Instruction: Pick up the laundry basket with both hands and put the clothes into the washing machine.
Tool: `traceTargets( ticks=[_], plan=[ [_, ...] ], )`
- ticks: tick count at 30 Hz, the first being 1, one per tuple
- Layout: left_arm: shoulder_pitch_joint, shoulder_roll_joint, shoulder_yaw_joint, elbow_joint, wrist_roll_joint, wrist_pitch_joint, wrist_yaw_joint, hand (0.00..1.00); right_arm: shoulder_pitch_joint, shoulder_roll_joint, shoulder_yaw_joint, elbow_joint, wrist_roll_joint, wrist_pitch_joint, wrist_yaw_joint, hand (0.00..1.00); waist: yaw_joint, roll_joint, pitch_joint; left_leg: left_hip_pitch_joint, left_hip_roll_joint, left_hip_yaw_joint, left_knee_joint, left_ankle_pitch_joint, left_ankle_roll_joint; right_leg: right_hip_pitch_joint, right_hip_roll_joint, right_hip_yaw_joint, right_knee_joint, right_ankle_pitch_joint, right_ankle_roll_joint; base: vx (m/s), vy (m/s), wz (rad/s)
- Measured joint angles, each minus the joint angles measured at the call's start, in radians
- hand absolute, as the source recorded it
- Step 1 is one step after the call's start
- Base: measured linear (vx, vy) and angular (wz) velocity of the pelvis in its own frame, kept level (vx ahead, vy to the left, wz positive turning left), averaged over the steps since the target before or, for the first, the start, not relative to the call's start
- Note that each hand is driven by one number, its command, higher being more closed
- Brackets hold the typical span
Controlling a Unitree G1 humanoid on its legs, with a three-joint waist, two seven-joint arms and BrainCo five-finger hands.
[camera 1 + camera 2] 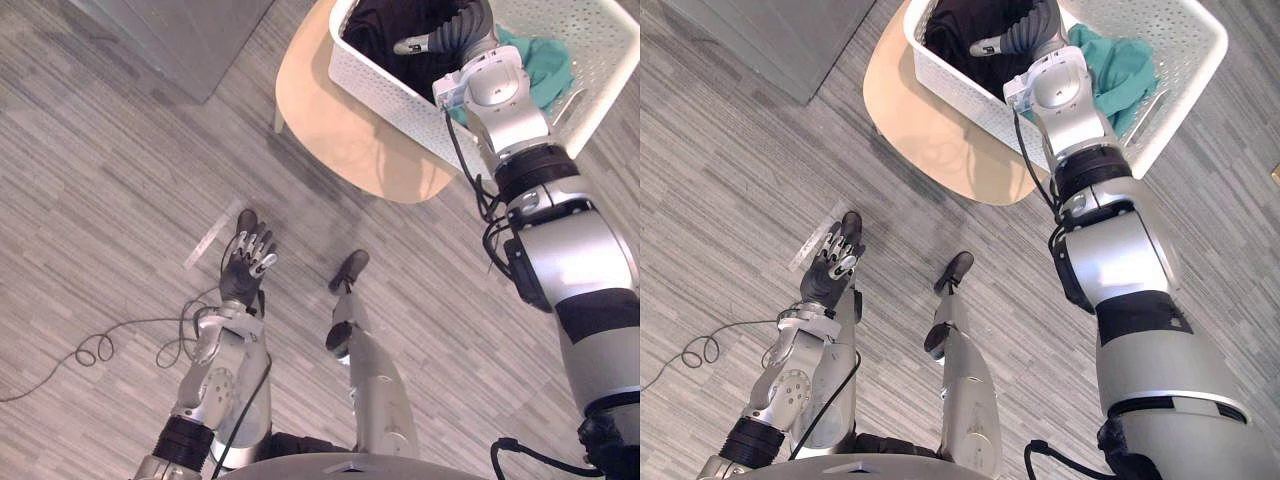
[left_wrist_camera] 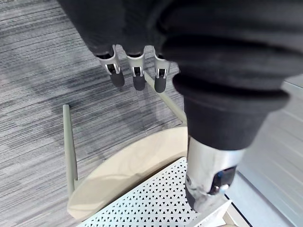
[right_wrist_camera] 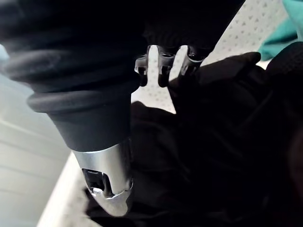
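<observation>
Both spread: right robot hand (image 1: 445, 38) inside the laundry basket (image 1: 380, 85) above black clothes (image 1: 385, 25); left robot hand (image 1: 245, 265) well apart from it.

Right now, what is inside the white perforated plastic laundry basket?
A black garment, a crumpled teal cloth and the robot's right hand. Anything beneath them is covered.

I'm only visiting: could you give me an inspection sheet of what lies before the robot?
Surface: round wooden stool.
Job's things: white laundry basket on the stool; dark clothes and a teal cloth inside it.
Clutter: a pale strip on the floor.
Hands: left hand open, above the floor; right hand open, inside the laundry basket over the dark clothes.
Cables: nothing seen on stool or laundry basket.
Surroundings: grey striped floor; a grey panel at the far left.
</observation>
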Motion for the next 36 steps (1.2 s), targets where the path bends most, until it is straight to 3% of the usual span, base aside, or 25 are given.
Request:
traceTargets(
  ticks=[3,6,14,15,25,36],
  plan=[
    [0.000,-0.004,0.001,-0.018,0.000,0.000,0.009,0.00,-0.017,-0.010,0.021,0.033,-0.141,0.029,0.000,0.00,-0.001,-0.006,0.003,-0.008,0.000,-0.011,-0.038,0.023,0.000,-0.016,0.001,-0.015,0.000,0.000,-0.001,0.03,0.085,0.09],
    [0.000,-0.018,0.002,-0.031,0.000,0.000,0.013,0.00,-0.020,-0.017,0.035,0.045,-0.201,0.045,-0.001,0.00,-0.001,-0.007,0.003,-0.011,0.001,-0.019,-0.049,0.027,0.000,-0.017,0.001,-0.022,0.000,0.000,0.000,0.03,0.088,0.08],
    [0.000,-0.057,0.004,-0.098,-0.001,0.001,0.013,0.00,-0.011,-0.005,0.064,0.072,-0.199,0.061,0.008,0.00,-0.002,-0.013,0.003,-0.046,0.002,-0.024,-0.049,0.027,0.000,-0.048,0.001,-0.026,0.000,-0.004,0.006,0.01,0.090,-0.01],
    [0.000,-0.059,0.003,-0.102,-0.001,0.001,0.013,0.00,-0.012,-0.004,0.076,0.072,-0.197,0.062,0.009,1.00,0.000,-0.013,0.003,-0.052,0.002,-0.024,-0.049,0.027,0.000,-0.054,0.000,-0.026,0.000,-0.004,0.006,0.00,0.077,-0.01],
    [0.001,-0.100,0.009,-0.165,-0.003,0.001,0.012,0.00,-0.010,-0.010,0.076,0.065,-0.086,0.056,0.001,1.00,-0.004,-0.019,-0.001,-0.075,0.002,-0.035,-0.054,0.028,0.000,-0.070,0.000,-0.040,0.000,-0.009,0.010,-0.01,0.072,0.02],
    [0.000,-0.139,0.017,-0.172,-0.022,-0.001,0.027,0.00,0.110,0.008,-0.161,-0.031,0.233,0.020,-0.046,1.00,-0.002,-0.018,-0.001,-0.055,0.005,-0.032,-0.013,0.017,0.008,-0.038,0.001,-0.030,0.000,-0.005,0.005,-0.03,0.058,0.00]
  ],
)
